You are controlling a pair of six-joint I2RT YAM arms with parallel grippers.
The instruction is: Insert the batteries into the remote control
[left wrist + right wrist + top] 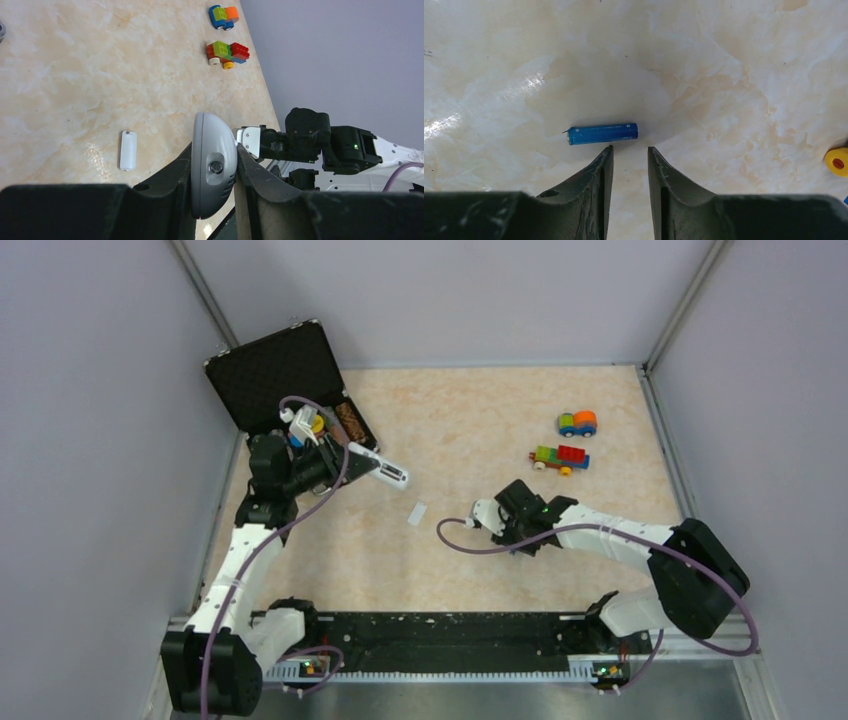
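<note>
Shows an early stage of loading, with no battery seen in the remote control (392, 476).

- **Remote:** left of centre in the overhead view, lifted off the table (470, 570) and grasped at its sides by the clenched left gripper (215, 155). Battery bay open and facing up in the overhead view, but too small there to tell whether anything sits inside.
- **Small white flat piece (128, 150):** lies alone on the table just right of the remote. Judged to be the removed battery cover, which would mean the opening step is done.
- **Blue battery (603, 134):** lies crosswise on the table at the centre of the right wrist view, just beyond the tips of the right gripper (630, 150). Fingers narrowly parted and empty, not touching it.
- **Second, dark battery:** not found in any view.
- **Left to do, by this reading:** pick up the blue battery, seat it, find and seat the other, refit the cover.
- **Black case (285, 365):** upper left of the overhead view, open, with its lid tipped back. Tray holds some colourful pieces and something brown, partly hidden by the left arm and too small to name.
- **Two toy block cars (562, 457):** upper right, on the table, in no container.
</note>
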